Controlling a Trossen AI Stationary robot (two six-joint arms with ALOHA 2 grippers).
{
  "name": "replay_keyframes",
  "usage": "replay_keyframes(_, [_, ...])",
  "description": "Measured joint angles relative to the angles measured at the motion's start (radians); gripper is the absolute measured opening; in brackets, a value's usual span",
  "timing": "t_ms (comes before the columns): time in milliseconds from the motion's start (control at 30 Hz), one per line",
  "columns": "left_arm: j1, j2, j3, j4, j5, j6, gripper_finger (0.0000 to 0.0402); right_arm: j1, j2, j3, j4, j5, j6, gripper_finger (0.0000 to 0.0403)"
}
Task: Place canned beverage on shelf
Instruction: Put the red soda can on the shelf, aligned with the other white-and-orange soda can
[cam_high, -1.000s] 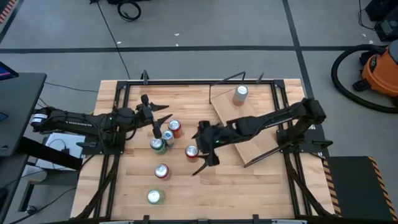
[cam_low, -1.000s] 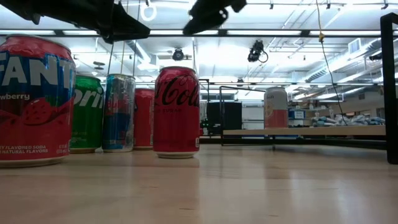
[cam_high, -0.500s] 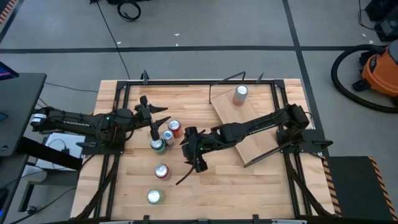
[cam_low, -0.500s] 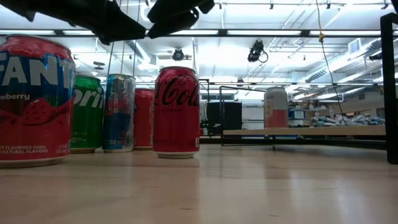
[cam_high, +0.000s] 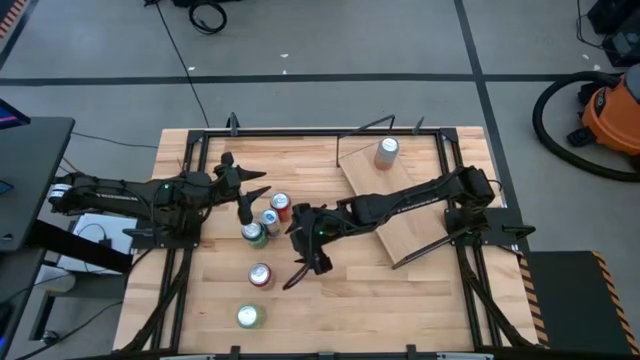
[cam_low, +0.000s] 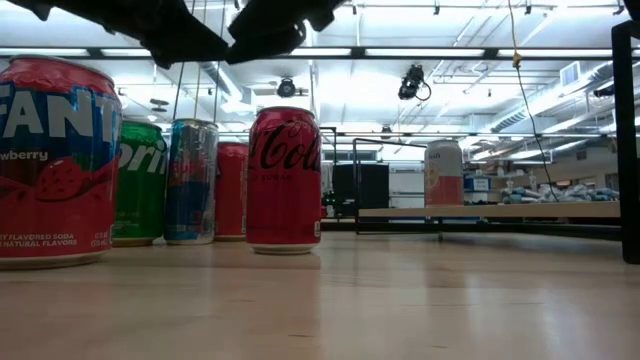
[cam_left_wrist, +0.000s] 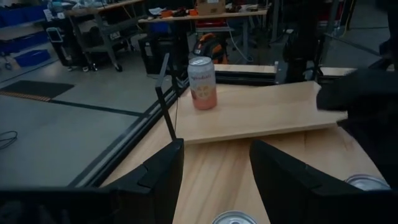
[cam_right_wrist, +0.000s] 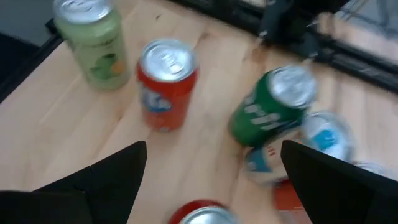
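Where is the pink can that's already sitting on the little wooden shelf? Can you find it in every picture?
High view: the pink can stands at the shelf's far end, upper middle-right.
Low view: the can stands right of centre, on the shelf board.
Left wrist view: the can is near the top centre, on the board.
Right wrist view: not in it.
Shared landmark: the shelf.

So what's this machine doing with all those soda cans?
It is stocking a small light-wood shelf; one pale peach can already stands there. The right pincer hangs open and empty over a red can. The left pincer, open, waits above the other cans.
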Motion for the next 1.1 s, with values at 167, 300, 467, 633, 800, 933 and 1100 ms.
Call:
replay_keyframes(167, [0.0,0.0,0.0,-0.003,0.0,-0.028,0.0194,0.0,0.0,-0.019,0.0,-0.018,0.0,0.0386])
replay_keyframes(300, [0.0,0.0,0.0,-0.015,0.0,-0.029,0.0195,-0.019,0.0,-0.058,-0.009,-0.006,-0.001,0.0398])
replay_keyframes(467, [0.0,0.0,0.0,-0.022,0.0,-0.042,0.0194,-0.038,0.0,-0.116,0.0,-0.013,-0.029,0.0394])
replay_keyframes(633, [0.0,0.0,0.0,-0.034,0.0,-0.06,0.0194,-0.042,0.0,-0.177,0.041,-0.02,-0.025,0.0394])
replay_keyframes(800, [0.0,0.0,0.0,-0.035,0.0,-0.061,0.0194,-0.043,0.0,-0.232,0.134,-0.061,-0.016,0.0394])
replay_keyframes(933, [0.0,0.0,0.0,-0.035,0.0,-0.06,0.0194,-0.054,-0.001,-0.267,0.175,-0.063,0.007,0.0389])
replay_keyframes(1100, [0.0,0.0,0.0,-0.035,0.0,-0.06,0.0194,-0.066,0.0,-0.275,0.178,-0.044,0.038,0.0362])
